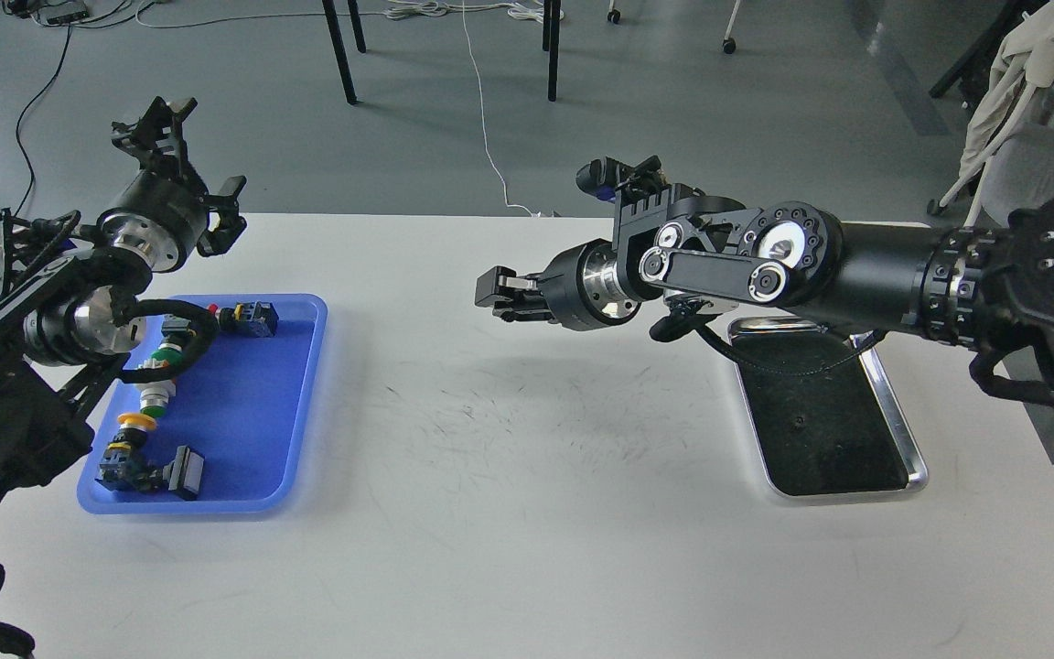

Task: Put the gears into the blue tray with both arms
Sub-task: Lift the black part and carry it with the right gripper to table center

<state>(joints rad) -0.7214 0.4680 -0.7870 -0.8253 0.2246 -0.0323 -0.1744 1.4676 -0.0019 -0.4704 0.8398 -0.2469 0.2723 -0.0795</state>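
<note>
The blue tray (252,412) lies at the table's left and holds several button switches (154,395). My left gripper (190,157) hangs open above the table's far left corner, behind the tray, with nothing between its fingers. My right gripper (494,298) hovers over the middle of the table, pointing left towards the blue tray. Its fingers look pressed together, and anything held between them is too small to make out. One tiny dark round speck, seemingly a gear (797,423), lies on the floor of the steel tray (898,430).
The shiny steel tray sits at the table's right, partly under my right arm. The white table (527,513) shows dark scuff marks in its middle. Chair legs and cables stand on the floor beyond the far edge.
</note>
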